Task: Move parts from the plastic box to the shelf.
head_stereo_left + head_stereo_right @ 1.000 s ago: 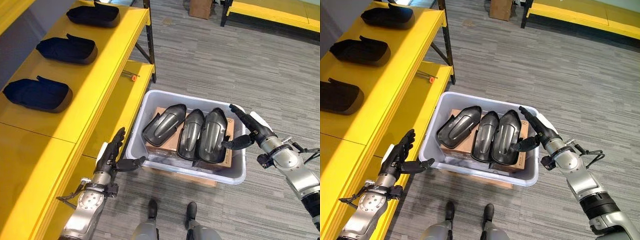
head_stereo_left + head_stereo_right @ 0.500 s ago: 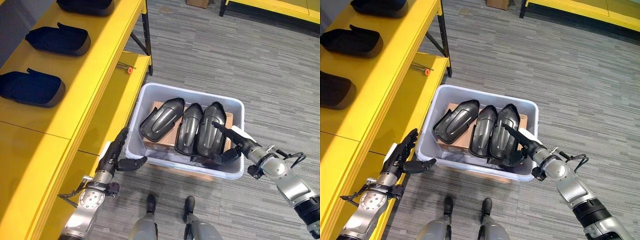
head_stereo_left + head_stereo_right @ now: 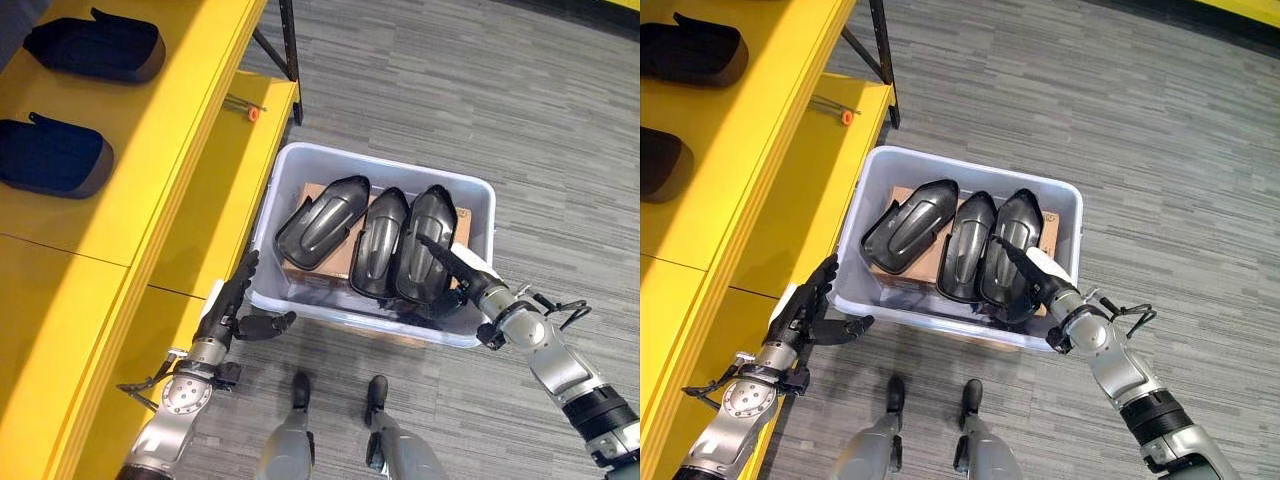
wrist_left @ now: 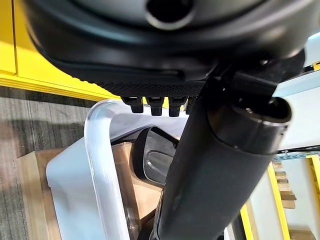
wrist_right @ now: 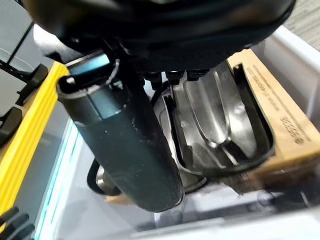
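right hand (image 3: 462,272) lowered into plastic box (image 3: 470,203); yellow shelf (image 3: 175,130) beside

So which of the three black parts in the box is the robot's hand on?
The rightmost part, nearest the box's right wall. The right hand reaches over it with straight fingers; the middle part and tilted left part lie untouched.

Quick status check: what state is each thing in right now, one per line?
plastic box: on a cardboard box, holding three parts.
three parts: side by side on cardboard in the box.
right hand: open, fingers over the rightmost part.
left hand: open, outside the box's near-left corner.
shelf: three dark parts on top.
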Robot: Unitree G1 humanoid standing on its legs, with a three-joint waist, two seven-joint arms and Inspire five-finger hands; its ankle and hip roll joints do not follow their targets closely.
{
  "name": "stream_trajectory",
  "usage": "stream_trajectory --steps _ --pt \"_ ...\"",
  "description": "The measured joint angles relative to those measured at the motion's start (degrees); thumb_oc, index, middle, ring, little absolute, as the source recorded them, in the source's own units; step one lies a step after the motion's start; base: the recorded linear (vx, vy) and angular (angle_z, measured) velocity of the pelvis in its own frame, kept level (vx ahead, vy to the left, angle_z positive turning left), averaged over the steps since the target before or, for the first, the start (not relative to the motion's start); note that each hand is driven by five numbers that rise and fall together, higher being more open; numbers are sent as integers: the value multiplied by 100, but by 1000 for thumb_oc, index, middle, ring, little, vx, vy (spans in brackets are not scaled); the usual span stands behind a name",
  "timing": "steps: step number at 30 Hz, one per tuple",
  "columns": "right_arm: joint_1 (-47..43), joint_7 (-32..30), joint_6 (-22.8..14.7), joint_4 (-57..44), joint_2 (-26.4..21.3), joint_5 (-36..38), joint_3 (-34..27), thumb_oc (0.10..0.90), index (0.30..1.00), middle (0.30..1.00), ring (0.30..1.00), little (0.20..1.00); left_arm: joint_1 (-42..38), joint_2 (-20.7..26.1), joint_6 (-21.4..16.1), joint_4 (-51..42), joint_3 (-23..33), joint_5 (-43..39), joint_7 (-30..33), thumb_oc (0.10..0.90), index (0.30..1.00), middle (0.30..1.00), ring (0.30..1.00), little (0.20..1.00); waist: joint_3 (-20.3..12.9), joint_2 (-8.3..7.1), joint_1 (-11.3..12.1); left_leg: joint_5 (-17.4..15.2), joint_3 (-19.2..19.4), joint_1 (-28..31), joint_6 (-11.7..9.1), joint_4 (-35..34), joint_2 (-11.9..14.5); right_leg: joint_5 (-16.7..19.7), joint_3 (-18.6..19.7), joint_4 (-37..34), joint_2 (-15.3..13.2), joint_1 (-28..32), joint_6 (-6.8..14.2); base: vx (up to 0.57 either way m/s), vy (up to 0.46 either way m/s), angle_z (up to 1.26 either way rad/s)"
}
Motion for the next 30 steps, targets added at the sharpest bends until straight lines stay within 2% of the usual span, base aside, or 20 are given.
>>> stream_trajectory --steps 5,6,11,19,26,30 --pt "-204 -245 -13 187 99 -392 -1 900 1000 1000 1000 1000 -48 -2 1 1 -7 -7 72 900 1000 1000 1000 1000 12 14 6 9 -3 -70 -3 0 0 5 -2 0 0 -65 -4 -27 2 1" --pt "-364 -392 99 575 179 -618 -3 900 1000 1000 1000 1000 -120 -3 2 2 -8 -9 128 900 1000 1000 1000 1000 36 47 56 42 -17 -167 -2 0 0 30 -14 0 1 -157 -9 -27 9 3" --pt "-355 -551 150 633 271 -665 -6 900 1000 1000 1000 1000 -176 -7 2 2 -83 -11 233 900 1000 1000 1000 1000 159 137 126 44 -16 -204 -2 1 -1 35 -17 1 0 -190 -13 -7 3 1" --pt "-347 -671 164 635 613 -788 4 900 1000 1000 1000 1000 -222 -8 2 2 -213 -11 250 900 1000 1000 1000 1000 194 132 132 48 -25 -206 -2 0 -3 38 -31 1 -4 -185 -17 0 0 0" --pt "-347 -675 164 635 635 -777 7 900 1000 1000 1000 1000 -224 -11 2 2 -232 -11 260 900 1000 1000 1000 1000 219 84 134 49 -30 -208 -1 0 -4 39 -44 2 -5 -182 -18 0 0 0" --pt "-461 -754 186 1102 723 -802 23 900 1000 1000 1000 1000 -282 -8 2 18 -300 -14 377 900 1000 1000 1000 1000 231 61 150 73 -53 -332 -1 1 -8 53 -69 2 -12 -295 -22 -9 3 2"
